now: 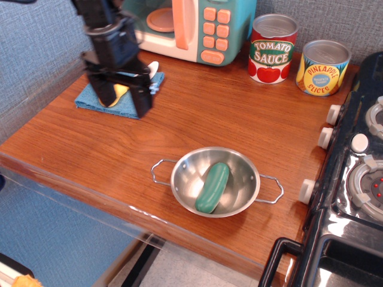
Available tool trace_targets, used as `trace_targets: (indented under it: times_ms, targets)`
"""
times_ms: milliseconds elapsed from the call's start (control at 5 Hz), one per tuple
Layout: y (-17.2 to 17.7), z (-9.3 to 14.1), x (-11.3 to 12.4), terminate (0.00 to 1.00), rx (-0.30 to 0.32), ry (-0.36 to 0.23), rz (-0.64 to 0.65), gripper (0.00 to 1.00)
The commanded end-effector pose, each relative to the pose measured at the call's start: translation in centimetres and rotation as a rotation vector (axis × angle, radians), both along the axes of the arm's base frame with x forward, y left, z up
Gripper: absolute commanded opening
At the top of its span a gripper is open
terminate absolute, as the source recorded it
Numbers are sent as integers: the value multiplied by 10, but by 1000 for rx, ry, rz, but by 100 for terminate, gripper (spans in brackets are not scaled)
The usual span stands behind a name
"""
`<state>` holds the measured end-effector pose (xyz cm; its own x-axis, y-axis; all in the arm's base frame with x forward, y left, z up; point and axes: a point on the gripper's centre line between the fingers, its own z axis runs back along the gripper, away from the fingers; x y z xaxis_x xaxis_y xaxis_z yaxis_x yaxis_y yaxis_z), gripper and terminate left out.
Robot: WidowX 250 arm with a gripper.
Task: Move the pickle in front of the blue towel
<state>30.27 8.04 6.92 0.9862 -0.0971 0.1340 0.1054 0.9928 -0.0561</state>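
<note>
The dark-green pickle (pixel 212 187) lies inside the steel bowl (pixel 181 172) near the counter's front edge. The blue towel (pixel 90 99) lies at the back left, mostly hidden behind my gripper (pixel 124 100). A yellow-handled toy knife (pixel 121 91) rests on the towel, partly hidden. My black gripper hangs over the towel's front right part, fingers apart and empty. It is well to the back left of the bowl.
A toy microwave (pixel 197 27) stands at the back. A tomato sauce can (pixel 272 49) and a pineapple slices can (pixel 322 67) stand to its right. A black toy stove (pixel 359 173) fills the right side. The grey wall is on the left.
</note>
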Motion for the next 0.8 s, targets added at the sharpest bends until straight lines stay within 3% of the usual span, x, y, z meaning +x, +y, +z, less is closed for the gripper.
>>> trace_targets:
  times_ms: [0, 600]
  targets:
    - [-58, 11, -32, 0, 12, -41, -168, 100]
    - [-124, 5, -40, 0, 9, -32, -189, 100]
